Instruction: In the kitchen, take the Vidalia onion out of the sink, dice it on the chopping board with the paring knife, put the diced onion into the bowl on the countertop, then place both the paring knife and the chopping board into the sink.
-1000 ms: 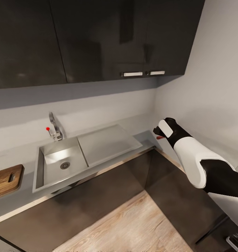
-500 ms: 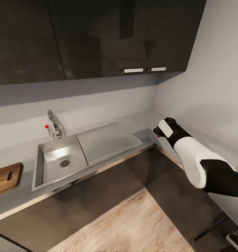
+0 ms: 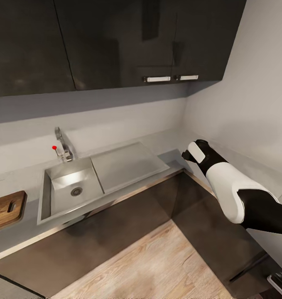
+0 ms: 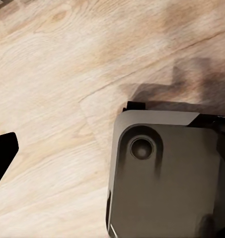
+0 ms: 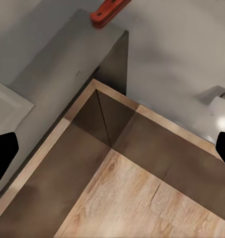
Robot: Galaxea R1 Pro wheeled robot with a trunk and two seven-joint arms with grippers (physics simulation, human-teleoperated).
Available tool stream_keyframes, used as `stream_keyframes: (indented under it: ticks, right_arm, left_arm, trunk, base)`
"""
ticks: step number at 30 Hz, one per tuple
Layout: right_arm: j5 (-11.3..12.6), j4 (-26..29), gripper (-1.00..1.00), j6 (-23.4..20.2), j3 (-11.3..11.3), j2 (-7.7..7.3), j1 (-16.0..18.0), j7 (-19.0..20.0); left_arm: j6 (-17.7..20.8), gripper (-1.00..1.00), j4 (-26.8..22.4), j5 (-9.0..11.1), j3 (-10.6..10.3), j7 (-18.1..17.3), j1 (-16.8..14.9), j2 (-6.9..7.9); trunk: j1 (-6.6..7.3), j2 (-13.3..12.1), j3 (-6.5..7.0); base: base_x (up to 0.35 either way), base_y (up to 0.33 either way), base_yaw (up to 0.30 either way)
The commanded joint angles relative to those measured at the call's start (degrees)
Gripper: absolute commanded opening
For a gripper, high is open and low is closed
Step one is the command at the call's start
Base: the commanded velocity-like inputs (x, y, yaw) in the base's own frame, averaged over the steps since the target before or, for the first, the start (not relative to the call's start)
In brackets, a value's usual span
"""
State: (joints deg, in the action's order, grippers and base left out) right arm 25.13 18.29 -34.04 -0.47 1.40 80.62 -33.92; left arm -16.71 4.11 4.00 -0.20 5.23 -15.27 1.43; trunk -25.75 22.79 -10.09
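Note:
The steel sink (image 3: 53, 197) is set in the grey countertop (image 3: 16, 234), with its drainboard wing (image 3: 124, 164) and the chrome tap (image 3: 62, 144) behind it. Its basin holds nothing I can see. The brown chopping board (image 3: 6, 206) lies on the countertop at the head view's far left edge. My right gripper (image 3: 187, 156) hovers over the counter's corner to the right of the drainboard; in the right wrist view its fingers (image 5: 3, 153) stand wide open, and the paring knife's red handle (image 5: 108, 11) lies on the counter beyond them. The onion and bowl are out of view.
Dark glossy wall cabinets (image 3: 116, 41) hang above the counter. The counter turns a corner along the right wall (image 3: 244, 104). Pale wood-plank floor (image 3: 157, 265) lies in front of the base cabinets. In the left wrist view, my left gripper's finger (image 4: 3, 151) hangs over floor beside the robot's grey base (image 4: 162, 183).
The head camera has shifted, so the sink and board sit slightly higher in the picture. The knife's red tip, seen under my right wrist before, is now hidden by it.

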Motion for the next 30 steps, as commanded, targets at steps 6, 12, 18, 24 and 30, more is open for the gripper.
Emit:
stream_keyframes:
  ticks: [6,12,18,24,30]
  right_arm:
    - [0.27,0.08,1.00,-0.16,0.03,0.08,0.04,-0.35]
    - [0.19,0.08,1.00,-0.15,0.02,0.05,0.01,-0.35]
    - [0.18,0.08,1.00,-0.15,0.00,0.01,-0.01,-0.35]
    - [0.12,-0.11,1.00,2.16,0.00,0.00,-0.01,-0.58]
    - [0.18,-2.23,1.00,5.76,-0.17,-0.16,-0.01,-0.89]
  left_arm:
    - [-0.43,1.00,0.20,0.40,-0.06,-0.05,-0.11,0.06]
    - [-0.43,1.00,0.21,0.40,-0.06,-0.04,-0.11,0.08]
    - [-0.43,1.00,0.27,0.38,-0.06,-0.09,-0.11,0.07]
    - [-0.43,1.00,0.28,0.33,-0.06,-0.13,-0.11,0.07]
    - [-0.43,1.00,0.28,0.36,-0.06,-0.13,-0.11,0.07]
  trunk:
    - [-0.03,0.12,-0.21]
    - [-0.03,0.12,-0.22]
    - [-0.03,0.12,-0.22]
    - [-0.03,0.12,-0.22]
    - [-0.03,0.12,-0.22]
  base:
    - [0.141,0.000,0.000]
    - [0.298,0.000,0.000]
    - [0.321,-0.007,0.000]
    - [0.257,-0.190,0.000]
    - [0.180,-0.177,0.000]
